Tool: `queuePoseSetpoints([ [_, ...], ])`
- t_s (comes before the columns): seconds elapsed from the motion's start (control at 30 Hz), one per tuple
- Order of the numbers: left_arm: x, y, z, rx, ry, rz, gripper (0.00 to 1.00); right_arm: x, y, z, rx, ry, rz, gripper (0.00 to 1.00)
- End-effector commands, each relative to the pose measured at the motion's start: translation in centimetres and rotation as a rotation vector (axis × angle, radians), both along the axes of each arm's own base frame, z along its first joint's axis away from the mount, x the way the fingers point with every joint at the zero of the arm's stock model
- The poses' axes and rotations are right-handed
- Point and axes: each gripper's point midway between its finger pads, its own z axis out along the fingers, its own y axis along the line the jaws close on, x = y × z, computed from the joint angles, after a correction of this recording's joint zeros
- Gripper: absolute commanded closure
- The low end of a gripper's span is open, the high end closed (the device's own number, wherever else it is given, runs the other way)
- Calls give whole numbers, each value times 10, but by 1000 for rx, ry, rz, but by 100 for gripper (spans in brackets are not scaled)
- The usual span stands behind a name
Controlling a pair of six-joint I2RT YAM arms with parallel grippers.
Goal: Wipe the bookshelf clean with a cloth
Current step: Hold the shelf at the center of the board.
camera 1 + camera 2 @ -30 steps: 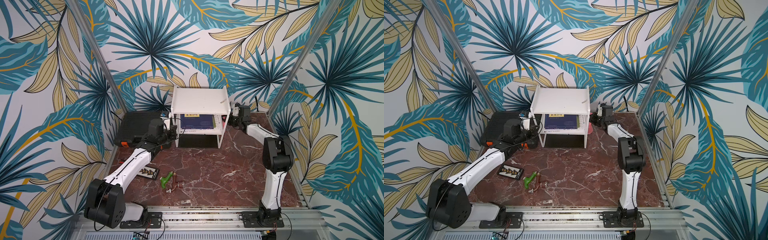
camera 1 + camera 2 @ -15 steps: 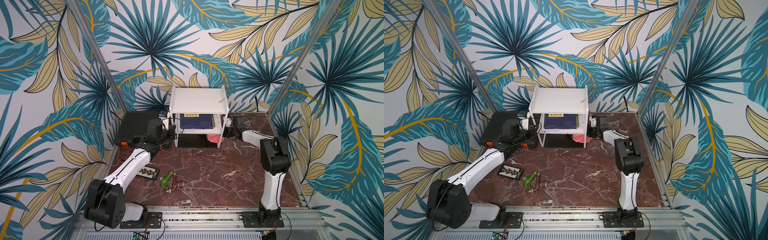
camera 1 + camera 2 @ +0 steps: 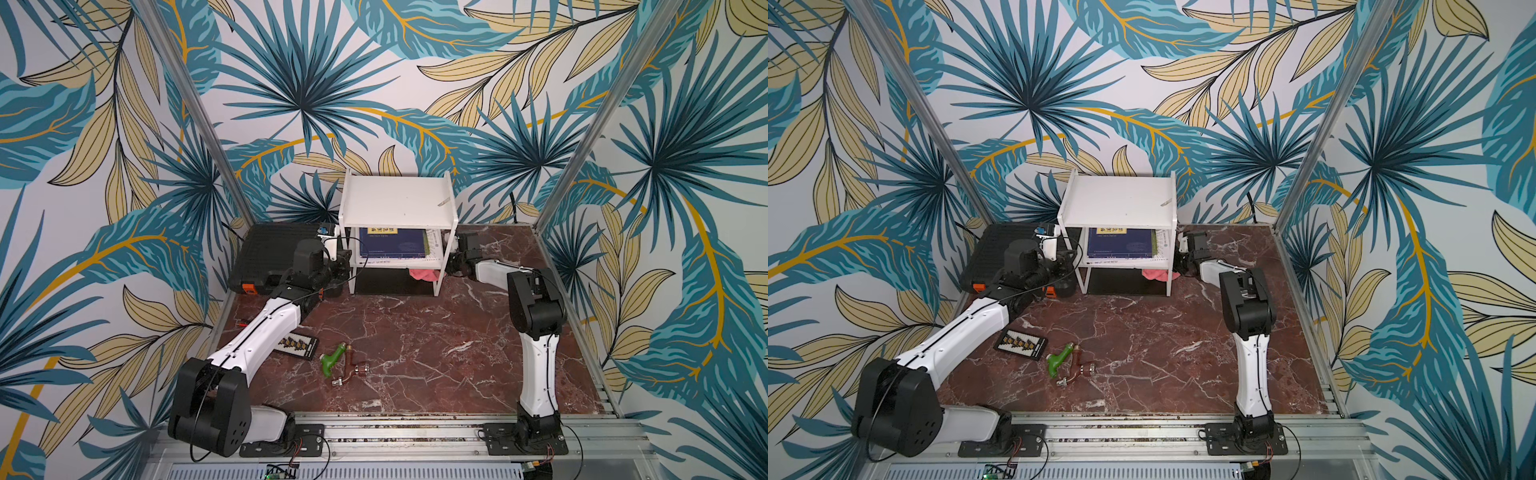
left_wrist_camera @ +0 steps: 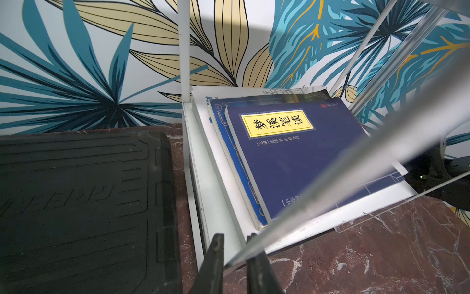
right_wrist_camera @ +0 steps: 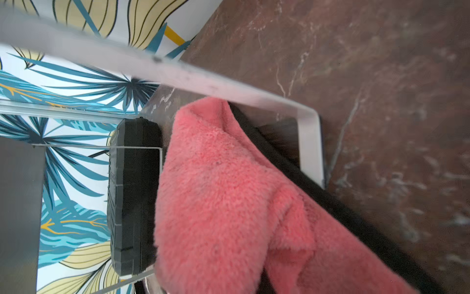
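Teal-and-tan leaf wallpaper walls in a red-brown marble bench (image 3: 415, 340), and the bookshelf (image 3: 395, 199) stands at its back against that wall. At the bookshelf's right end the right tool (image 3: 454, 267) is closed tight on the cloth (image 3: 422, 274), whose pink pile fills the lower middle of the right wrist view and hides the fingertips. The cloth pokes in under the bookshelf's lower board, just inside the right front leg; whether it touches the board's underside I cannot tell. At the bookshelf's left front corner the left tool (image 4: 235, 237) is pinched on the thin white frame leg, its two dark fingers (image 4: 216, 262) close on either side of the bar. On the lower board, above the cloth, lies a stack of books with a dark blue book (image 4: 292, 163) on top. The top board is white, with one small pale sliver (image 3: 443, 202) near its right edge. A black ribbed toolcase (image 3: 270, 249) lies just left of the bookshelf. Well in front of the bookshelf, on the bench, sit a flat black tray (image 3: 297, 345) of small bits and a green-handled fitting (image 3: 332, 360).
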Motion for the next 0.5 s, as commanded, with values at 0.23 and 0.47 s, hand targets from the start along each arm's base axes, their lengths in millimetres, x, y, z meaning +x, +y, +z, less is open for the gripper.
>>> queuePoseSetpoints([
  [0.23, -3, -10, -23, -56, 118, 3, 100, -54, -27, -13, -78, 52, 77, 100],
  [0.47, -10, -26, -17, -65, 113, -55, 100, -122, -187, 63, -251, -177, -355, 100],
])
